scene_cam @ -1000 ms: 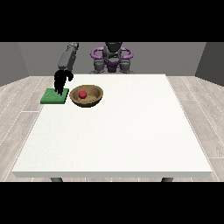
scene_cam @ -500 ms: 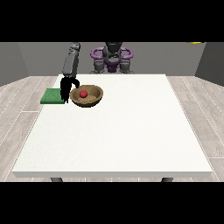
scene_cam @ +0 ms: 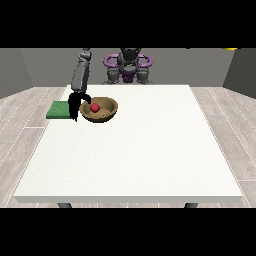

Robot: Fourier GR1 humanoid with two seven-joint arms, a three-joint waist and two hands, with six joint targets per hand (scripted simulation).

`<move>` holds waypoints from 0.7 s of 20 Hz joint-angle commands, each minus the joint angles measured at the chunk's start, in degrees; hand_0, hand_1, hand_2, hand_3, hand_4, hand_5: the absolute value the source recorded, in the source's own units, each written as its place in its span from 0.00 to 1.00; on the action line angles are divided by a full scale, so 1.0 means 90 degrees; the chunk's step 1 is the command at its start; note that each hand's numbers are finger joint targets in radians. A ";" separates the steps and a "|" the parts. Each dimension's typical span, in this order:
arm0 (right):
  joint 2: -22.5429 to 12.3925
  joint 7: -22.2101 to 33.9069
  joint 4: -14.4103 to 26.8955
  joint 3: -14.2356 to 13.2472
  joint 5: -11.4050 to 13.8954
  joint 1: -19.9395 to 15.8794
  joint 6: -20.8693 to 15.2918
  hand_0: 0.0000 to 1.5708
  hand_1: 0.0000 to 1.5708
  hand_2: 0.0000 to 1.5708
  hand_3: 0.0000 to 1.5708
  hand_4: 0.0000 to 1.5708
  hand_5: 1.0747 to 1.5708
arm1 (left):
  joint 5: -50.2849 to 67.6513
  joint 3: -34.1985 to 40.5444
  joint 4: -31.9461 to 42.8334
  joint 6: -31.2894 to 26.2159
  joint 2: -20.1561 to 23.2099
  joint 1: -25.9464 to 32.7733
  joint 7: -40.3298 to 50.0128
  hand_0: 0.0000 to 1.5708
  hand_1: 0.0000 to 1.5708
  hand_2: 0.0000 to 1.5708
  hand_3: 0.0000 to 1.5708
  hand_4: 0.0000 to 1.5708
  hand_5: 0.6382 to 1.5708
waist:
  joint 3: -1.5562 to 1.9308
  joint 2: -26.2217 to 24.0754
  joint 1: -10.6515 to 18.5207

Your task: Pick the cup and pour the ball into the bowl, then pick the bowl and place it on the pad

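Observation:
A brown wooden bowl (scene_cam: 101,115) sits on the white table (scene_cam: 135,150) at the far left, with a red ball (scene_cam: 95,107) inside it. A green pad (scene_cam: 58,110) lies flat just left of the bowl. The black hand at the view's left (scene_cam: 76,103) hangs between pad and bowl, right at the bowl's left rim. Its fingers point down and its thumb spreads towards the rim, with nothing held. A sliver of the yellow cup shows at the view's top right edge. The other hand is out of sight.
The robot's torso (scene_cam: 128,67) with purple shoulders stands behind the table's far edge. The grey forearm (scene_cam: 81,75) slants down from there to the hand. Wooden floor surrounds the table.
The hand at the view's left has moved rightwards from above the green pad to the bowl's left rim. Bowl, ball and pad have stayed in place.

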 commanded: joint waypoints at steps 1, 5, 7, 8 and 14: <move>0.0047 0.0162 0.0335 0.0078 0.0078 -0.0301 -0.0278 0.00 0.00 0.00 0.00 0.29 0.95 | 0.0121 0.0076 0.0004 -0.0097 0.0114 0.0231 -0.0040 0.00 0.00 0.00 0.00 0.65 0.96 | 0.0131 0.0041 -0.0054; 0.0503 0.0183 0.0216 0.0214 0.0148 -0.0366 -0.0697 0.00 0.00 0.00 0.00 0.29 0.96 | 0.0221 0.0136 0.0057 -0.0296 0.0089 0.0531 -0.0310 0.00 0.00 0.00 0.00 0.65 0.96 | 0.0124 -0.0108 0.0085; 0.0466 -0.0014 0.0397 0.0248 0.0221 -0.0725 -0.0766 0.00 0.00 0.00 0.00 0.30 0.96 | 0.0307 0.0207 0.0008 -0.0261 0.0464 0.0136 -0.0019 0.00 0.00 0.00 0.00 0.65 0.97 | 0.0132 0.0160 0.0053; 0.0408 0.0054 0.0518 0.0203 0.0168 -0.0765 -0.0766 0.00 0.00 0.00 0.00 0.30 0.95 | 0.0284 0.0110 -0.0174 -0.0169 0.0207 0.0469 -0.0067 0.00 0.00 0.00 0.00 0.65 0.97 | 0.0132 0.0011 0.0062; -0.0098 0.0569 0.1062 0.0158 0.0517 -0.0178 -0.1562 1.00 1.00 1.00 0.50 0.54 0.83 | 0.0503 0.0246 -0.0266 -0.0099 0.0415 0.0020 0.0124 0.00 0.00 0.00 0.00 0.65 0.96 | 0.0134 0.0597 0.0093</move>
